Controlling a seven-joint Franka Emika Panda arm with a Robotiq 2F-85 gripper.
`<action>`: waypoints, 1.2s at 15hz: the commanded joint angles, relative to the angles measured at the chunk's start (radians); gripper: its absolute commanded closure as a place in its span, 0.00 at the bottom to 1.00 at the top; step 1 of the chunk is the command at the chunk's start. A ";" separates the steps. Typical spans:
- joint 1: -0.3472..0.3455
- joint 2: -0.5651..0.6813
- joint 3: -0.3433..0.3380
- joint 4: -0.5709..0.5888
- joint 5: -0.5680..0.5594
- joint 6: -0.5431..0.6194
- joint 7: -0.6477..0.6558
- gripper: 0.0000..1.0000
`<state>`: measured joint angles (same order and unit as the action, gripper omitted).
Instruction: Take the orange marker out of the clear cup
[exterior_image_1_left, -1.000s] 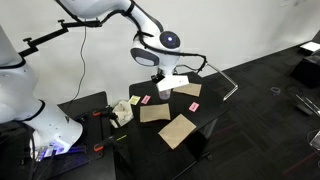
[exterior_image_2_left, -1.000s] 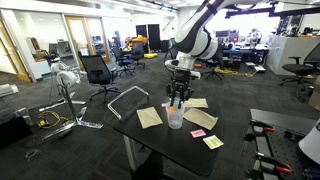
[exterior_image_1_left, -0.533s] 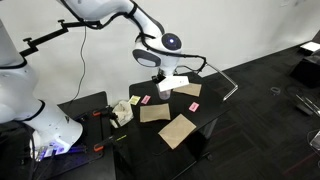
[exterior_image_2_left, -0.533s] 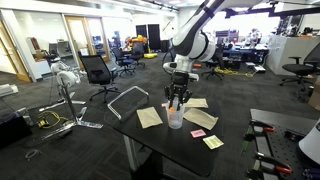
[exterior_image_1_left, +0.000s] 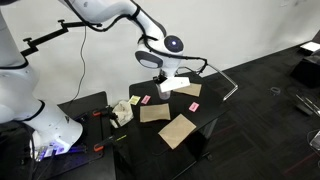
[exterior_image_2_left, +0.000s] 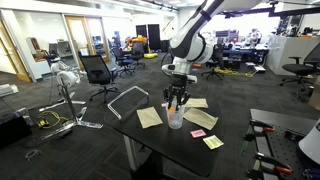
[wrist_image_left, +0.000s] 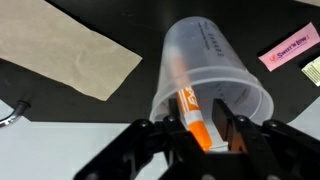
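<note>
The clear cup (wrist_image_left: 215, 55) stands on the black table, seen from above in the wrist view. The orange marker (wrist_image_left: 190, 100) leans inside it, top end up at the rim. My gripper (wrist_image_left: 203, 132) hangs right over the cup's mouth, with its two black fingers part open around the marker's upper end. In an exterior view the gripper (exterior_image_2_left: 177, 98) is straight above the cup (exterior_image_2_left: 176, 119) in the middle of the table. In the other exterior view the cup shows below the gripper (exterior_image_1_left: 165, 84).
Tan paper sheets (exterior_image_2_left: 149, 117) (exterior_image_2_left: 200, 118) (wrist_image_left: 70, 50) lie around the cup. Small pink cards (wrist_image_left: 288, 47) (exterior_image_2_left: 198, 133) and a yellow note (exterior_image_2_left: 213, 142) lie nearby. The table's edges are close on all sides (exterior_image_1_left: 200, 140).
The gripper has moved down slightly over the cup. The cup has stayed in place.
</note>
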<state>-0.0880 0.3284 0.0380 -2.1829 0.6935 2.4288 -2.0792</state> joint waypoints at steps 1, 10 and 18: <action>-0.026 0.025 0.030 0.029 0.016 0.014 -0.026 0.59; -0.046 0.053 0.052 0.054 0.018 0.001 -0.027 1.00; -0.058 -0.018 0.046 0.015 0.014 -0.009 -0.025 0.95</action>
<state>-0.1215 0.3637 0.0705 -2.1431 0.6936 2.4287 -2.0792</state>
